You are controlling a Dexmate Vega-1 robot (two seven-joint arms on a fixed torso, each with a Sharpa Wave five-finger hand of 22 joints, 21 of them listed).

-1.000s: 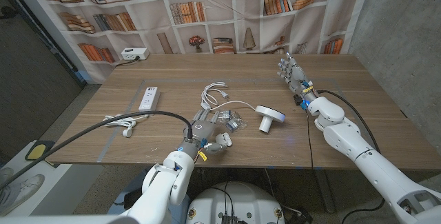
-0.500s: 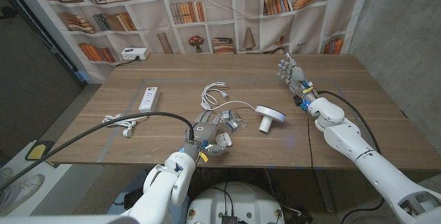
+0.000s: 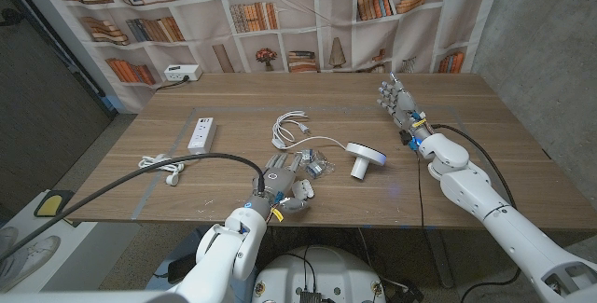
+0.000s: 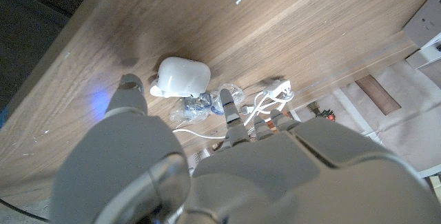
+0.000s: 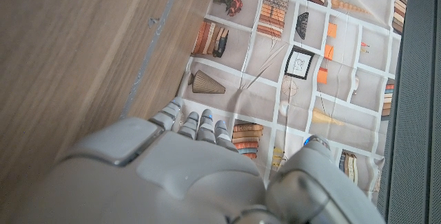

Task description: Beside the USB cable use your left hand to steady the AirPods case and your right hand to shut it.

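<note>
While I look down from the head camera, my left hand (image 3: 283,187) sits near the table's (image 3: 485,144) front edge, its fingers (image 3: 297,191) loosely parted and reaching toward a small crumpled clear wrapper (image 3: 315,165); from this angle I cannot tell whether they touch it, and I see nothing held. Just beyond the wrapper lies the AirPods case (image 3: 363,158), lid shut, with the white USB cable (image 3: 291,128) coiled just behind and to its left, one strand running up to the case. My right hand (image 3: 398,103) stands on its edge well apart from the case, toward the far right of the table, fingers (image 3: 391,89) extended, close together, holding nothing. A white power strip (image 3: 201,134) and a white cord (image 3: 168,165) lie on the left side.

Through the left wrist camera, the back of my left hand (image 4: 207,176) fills the foreground. Its fingers (image 4: 231,110) are apart and straight, their tips beside the clear wrapper (image 4: 200,103). The AirPods case (image 4: 180,76) rests on the wood just past the wrapper, apart from my fingertips. The USB cable (image 4: 270,96) loops beside them.

On the right wrist camera, my right hand (image 5: 179,176) shows its back, fingers (image 5: 200,124) side by side and straight, the thumb set off to one side, gripping nothing. Bare table (image 5: 76,52) wood and a bookshelf backdrop (image 5: 303,52) lie beyond.
</note>
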